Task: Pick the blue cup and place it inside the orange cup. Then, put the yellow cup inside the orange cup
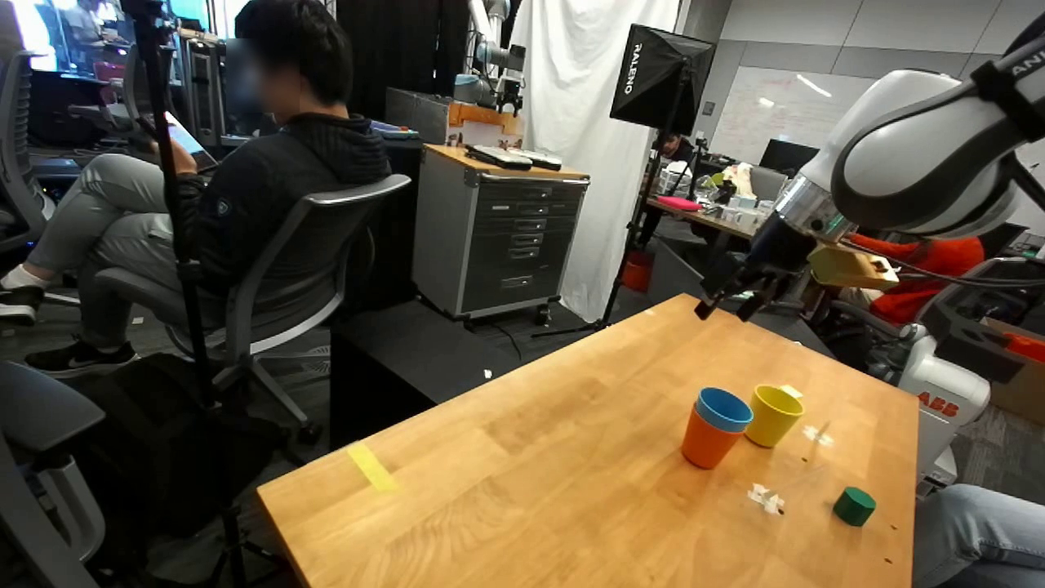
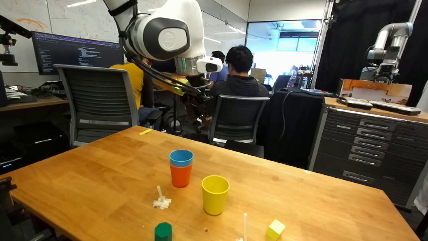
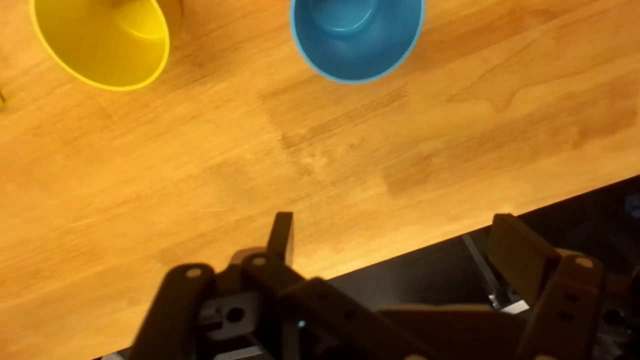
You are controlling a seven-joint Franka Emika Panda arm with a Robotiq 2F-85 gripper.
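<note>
We find blue cup [image 2: 181,158] nested in orange cup [image 2: 181,176], as step one asks. Pincer [image 3: 397,242] spread, empty, presumably for yellow cup [image 2: 215,197].

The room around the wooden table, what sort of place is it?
Probably a robotics lab: a white robot arm is at the table, a second robot arm is in the background, and a monitor shows lines of text, perhaps code.

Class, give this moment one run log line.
claw open, empty | tapered blue plastic cup nested in tapered orange plastic cup | tapered yellow plastic cup upright, apart
</note>
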